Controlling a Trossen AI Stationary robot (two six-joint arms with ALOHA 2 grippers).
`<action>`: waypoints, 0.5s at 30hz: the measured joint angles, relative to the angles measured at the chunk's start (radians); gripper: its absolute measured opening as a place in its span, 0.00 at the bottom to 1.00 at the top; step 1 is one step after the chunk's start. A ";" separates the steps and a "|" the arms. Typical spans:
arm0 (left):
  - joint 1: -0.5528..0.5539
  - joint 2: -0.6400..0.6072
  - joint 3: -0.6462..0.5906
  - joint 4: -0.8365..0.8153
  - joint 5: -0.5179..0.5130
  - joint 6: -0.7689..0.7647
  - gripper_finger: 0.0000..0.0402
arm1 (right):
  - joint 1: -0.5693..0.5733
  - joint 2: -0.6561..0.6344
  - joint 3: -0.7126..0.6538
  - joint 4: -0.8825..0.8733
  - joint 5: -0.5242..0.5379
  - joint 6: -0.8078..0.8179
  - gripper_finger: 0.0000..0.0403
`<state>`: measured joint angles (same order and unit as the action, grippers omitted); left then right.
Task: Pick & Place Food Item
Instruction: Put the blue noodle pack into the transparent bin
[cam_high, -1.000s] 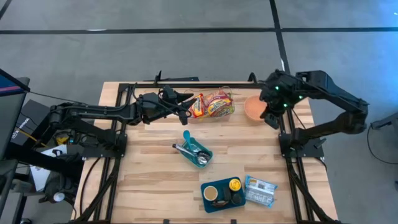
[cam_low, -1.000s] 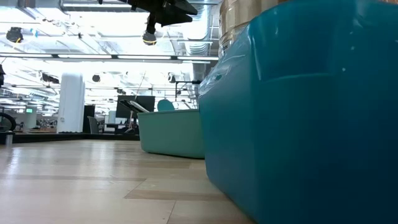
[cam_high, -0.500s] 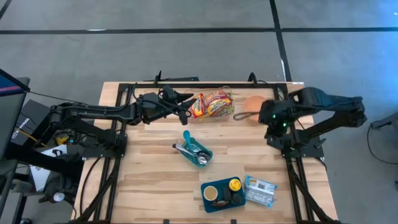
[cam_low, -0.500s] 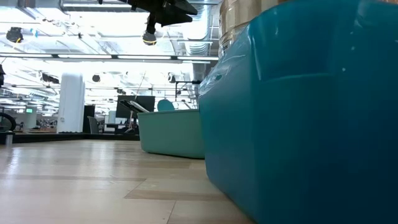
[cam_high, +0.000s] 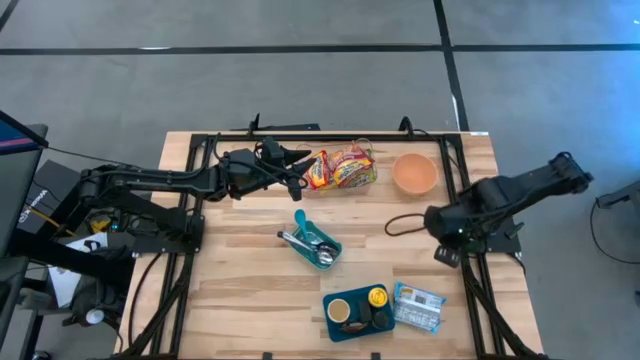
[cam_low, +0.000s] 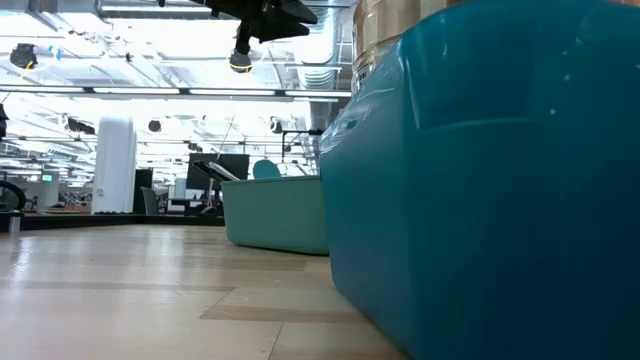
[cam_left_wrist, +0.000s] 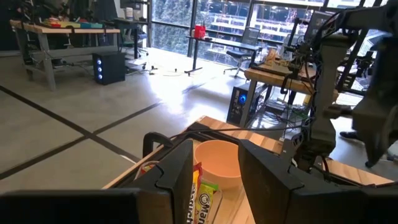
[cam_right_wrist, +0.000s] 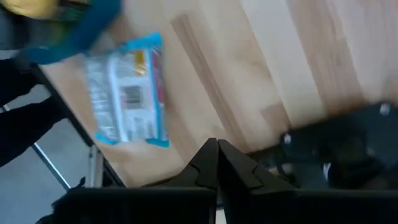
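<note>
Left tool sits at the far side of the wooden surface, its fingers part-open well above the snack packet; from the left wrist view the red-and-yellow wrapper lies below and beyond the two fingers. The packet stands in a clear container on the surface, just beside the orange bowl, which stands upright and apart from it toward the right edge. Right tool is clenched with nothing in it, fingertips meeting in the right wrist view; it is well above the right edge of the surface, near the arm's base, pointing almost straight down. Its wrist camera looks down on a blue-and-white wrapped packet lying flat close to the near right corner. Just beside that packet stands a dark teal tray holding a cup and a yellow-capped item. A lighter teal tray with utensils sits mid-surface, tilted diagonally. In the low view the dark teal tray fills the right side, with the lighter tray behind it.
</note>
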<state>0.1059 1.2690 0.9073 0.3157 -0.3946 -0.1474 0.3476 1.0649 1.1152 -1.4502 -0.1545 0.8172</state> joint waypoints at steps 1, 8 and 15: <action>0.000 0.000 0.000 -0.001 0.000 0.000 0.30 | 0.015 -0.006 -0.025 0.001 -0.001 0.031 0.00; 0.000 0.000 0.000 0.000 0.000 0.000 0.30 | 0.116 -0.019 -0.163 0.106 -0.013 0.235 0.00; 0.000 0.000 0.000 0.000 0.000 0.000 0.30 | 0.222 -0.019 -0.239 0.277 -0.028 0.455 0.00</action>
<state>0.1059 1.2690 0.9073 0.3153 -0.3946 -0.1474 0.5694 1.0458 0.8762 -1.1735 -0.1825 1.2720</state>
